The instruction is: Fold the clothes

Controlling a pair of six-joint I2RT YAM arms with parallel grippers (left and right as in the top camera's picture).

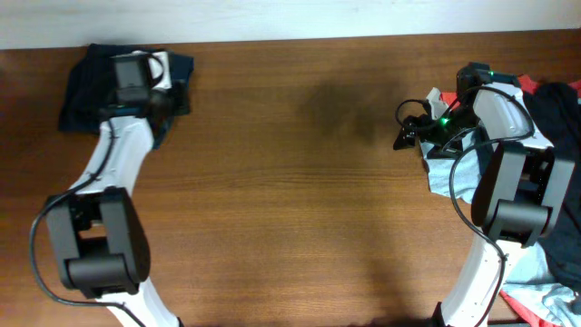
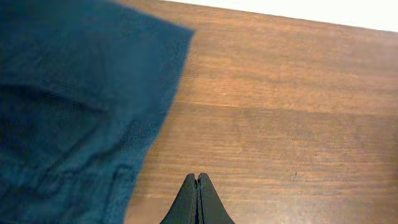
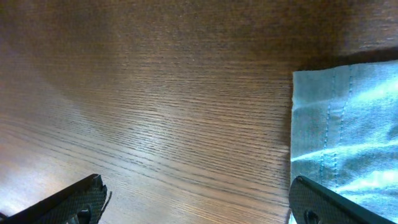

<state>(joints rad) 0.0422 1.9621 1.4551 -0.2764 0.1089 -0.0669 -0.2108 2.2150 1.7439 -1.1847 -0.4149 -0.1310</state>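
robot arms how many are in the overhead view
2: the left white-and-black robot arm reaches to the dark navy blue woven shorts, top left; the right arm is at the right edge.

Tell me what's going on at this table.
The left gripper is shut on nothing, over bare table beside the dark navy shorts, which lie heaped at the far left corner. The right gripper is open at the edge of a light blue T-shirt, gripping nothing.
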